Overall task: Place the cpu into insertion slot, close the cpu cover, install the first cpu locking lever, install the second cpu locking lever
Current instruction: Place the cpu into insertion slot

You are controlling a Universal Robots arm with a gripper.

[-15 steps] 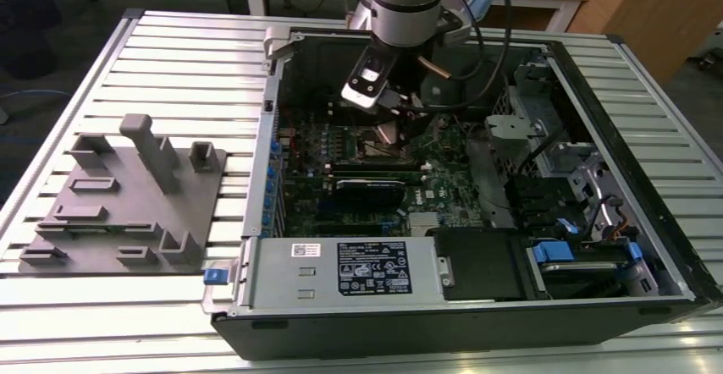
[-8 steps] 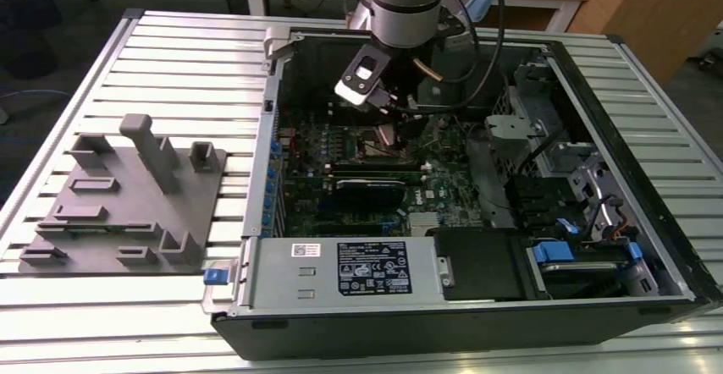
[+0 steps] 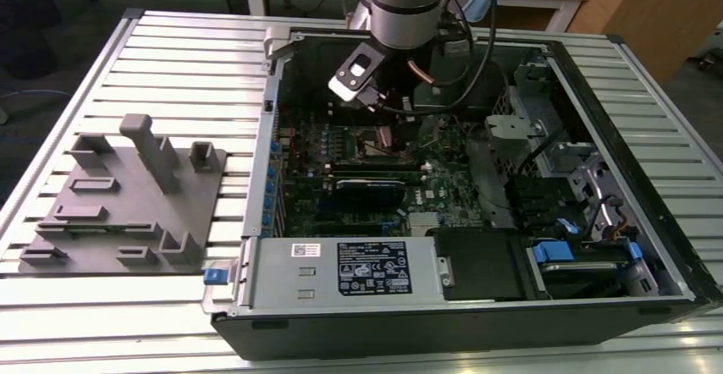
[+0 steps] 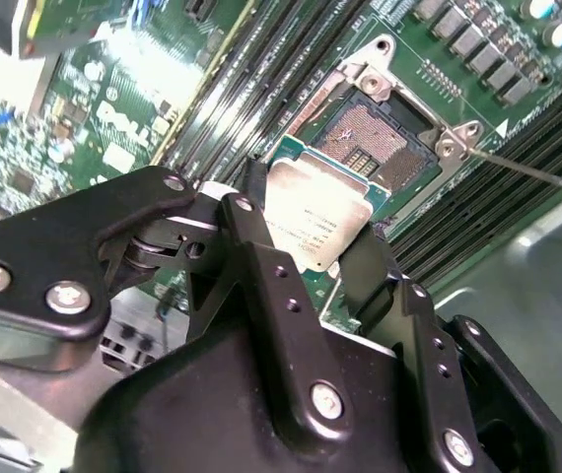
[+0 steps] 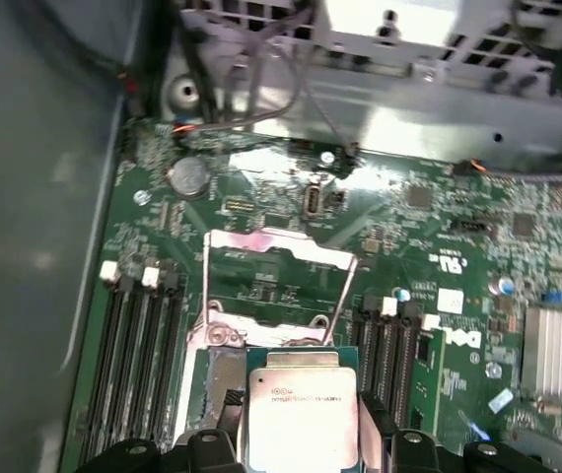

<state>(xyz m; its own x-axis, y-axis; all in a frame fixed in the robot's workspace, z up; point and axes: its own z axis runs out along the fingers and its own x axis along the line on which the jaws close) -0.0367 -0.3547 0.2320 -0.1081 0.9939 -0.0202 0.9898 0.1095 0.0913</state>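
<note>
Your arm (image 3: 401, 2), upper centre of the exterior view, is a silver-grey cylinder with black cables (image 3: 490, 10); your end effector (image 4: 313, 241) is matte black (silver screws (image 4: 326, 399) throughout).

In the second wrist view, gripper (image 4: 311, 251) hides one edge of the cpu (image 4: 318, 202); cpu masks part of the slot (image 4: 385, 138).

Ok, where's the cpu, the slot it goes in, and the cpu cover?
cpu (image 4: 318, 219), second wrist view: middle of its silver top.
insertion slot (image 4: 375, 140), second wrist view: its dark centre.
cpu cover (image 5: 273, 242), first wrist view: shiny bar of its open frame.
</note>
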